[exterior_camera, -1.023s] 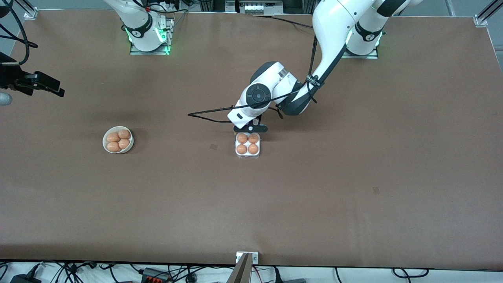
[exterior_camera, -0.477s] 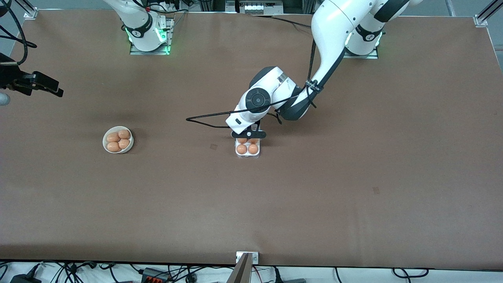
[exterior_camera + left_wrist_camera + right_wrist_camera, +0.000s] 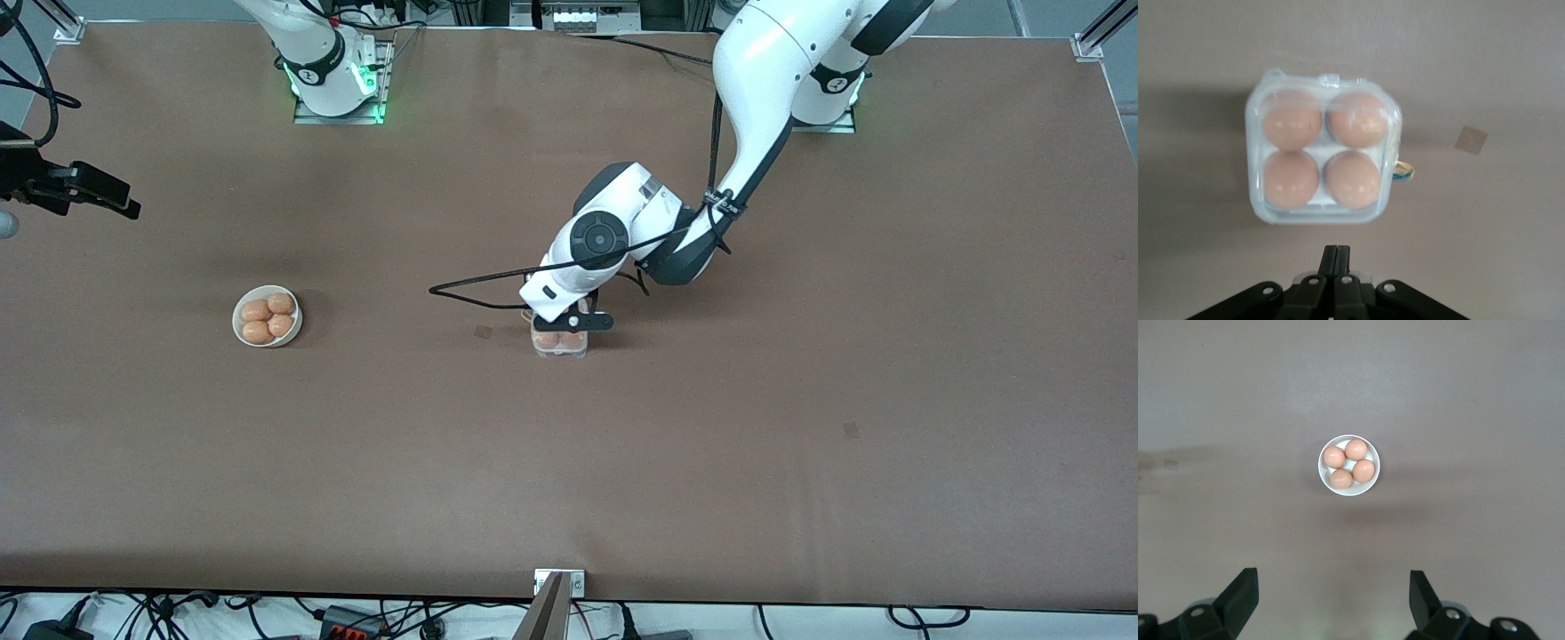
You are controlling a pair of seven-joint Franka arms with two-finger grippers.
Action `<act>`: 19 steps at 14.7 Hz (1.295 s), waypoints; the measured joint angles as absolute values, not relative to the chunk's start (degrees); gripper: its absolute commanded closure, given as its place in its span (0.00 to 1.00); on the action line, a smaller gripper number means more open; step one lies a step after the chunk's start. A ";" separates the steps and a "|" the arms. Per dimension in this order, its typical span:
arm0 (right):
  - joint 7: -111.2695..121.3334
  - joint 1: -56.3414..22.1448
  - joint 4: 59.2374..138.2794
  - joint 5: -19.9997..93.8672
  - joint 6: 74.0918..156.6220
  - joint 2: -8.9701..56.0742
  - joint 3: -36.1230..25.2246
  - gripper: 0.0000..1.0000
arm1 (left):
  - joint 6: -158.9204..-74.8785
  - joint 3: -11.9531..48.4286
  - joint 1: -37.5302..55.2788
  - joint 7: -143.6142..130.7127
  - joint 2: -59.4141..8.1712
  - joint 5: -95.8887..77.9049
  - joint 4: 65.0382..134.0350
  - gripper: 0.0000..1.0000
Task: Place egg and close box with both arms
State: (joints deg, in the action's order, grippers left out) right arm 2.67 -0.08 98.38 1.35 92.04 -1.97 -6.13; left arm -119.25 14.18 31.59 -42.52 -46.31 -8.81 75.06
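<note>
Front: left gripper (image 3: 582, 322) over egg carton (image 3: 560, 342) mid-table; white bowl (image 3: 267, 316) w/ 4 eggs toward right arm's end.
L wrist: fingers (image 3: 1336, 257) pressed together, carton holds 4 eggs (image 3: 1321, 159).
R wrist: right gripper (image 3: 1333, 597) spread wide, high over bowl, waiting.

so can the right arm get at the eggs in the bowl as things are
Probably yes. The right gripper hangs open high over the table with the bowl below it, four eggs lying uncovered and nothing around them. The left gripper is shut over the box, well away.
</note>
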 measured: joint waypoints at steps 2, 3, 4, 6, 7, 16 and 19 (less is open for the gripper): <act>2.67 -0.08 98.38 1.35 92.04 -1.97 -6.13 0.00 | -119.25 13.94 30.75 -42.48 -46.33 -8.81 74.14 0.99; 2.67 -0.08 98.38 1.35 92.03 -1.97 -6.13 0.00 | -119.25 13.88 30.28 -42.43 -46.34 -8.81 73.73 0.99; 2.67 -0.08 98.38 1.35 92.02 -1.97 -6.13 0.00 | -119.25 13.83 29.80 -42.39 -46.36 -8.81 73.28 0.98; 2.67 -0.08 98.38 1.35 92.02 -1.97 -6.13 0.00 | -119.25 13.72 28.99 -42.35 -46.35 -8.79 72.48 0.89; 2.67 -0.08 98.38 1.35 92.01 -1.97 -6.13 0.00 | -119.24 13.59 28.64 -42.34 -46.35 -8.59 72.19 0.81; 2.67 -0.08 98.38 1.35 91.94 -1.97 -6.13 0.00 | -114.65 13.03 19.14 -25.96 -44.64 -7.09 70.09 0.00; 2.67 -0.08 98.37 1.35 91.90 -1.96 -6.13 0.00 | -108.86 12.96 16.65 -24.57 -41.46 -7.01 69.95 0.00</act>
